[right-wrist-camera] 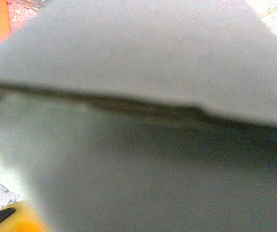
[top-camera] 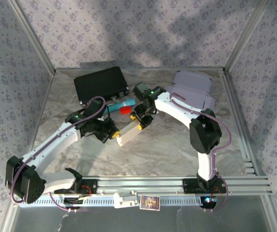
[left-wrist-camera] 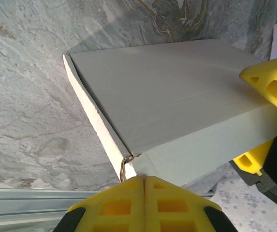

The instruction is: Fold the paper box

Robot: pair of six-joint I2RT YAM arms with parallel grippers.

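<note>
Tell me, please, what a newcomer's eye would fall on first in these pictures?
The white paper box at the centre of the table stands out, held between both arms: the left gripper is shut on its near corner and the right gripper clasps its other end. Behind it lie a black case at the back left, a pale cardboard stack at the back right, and a teal tube between them.

No text, number or brand mark is legible anywhere.
Small card (top-camera: 149, 202) on the rail at the table's near edge, between the arm bases: coloured print with a pale border, too small to read.
Paper box (left-wrist-camera: 177, 96), seen close from the left wrist: plain grey faces.
</note>
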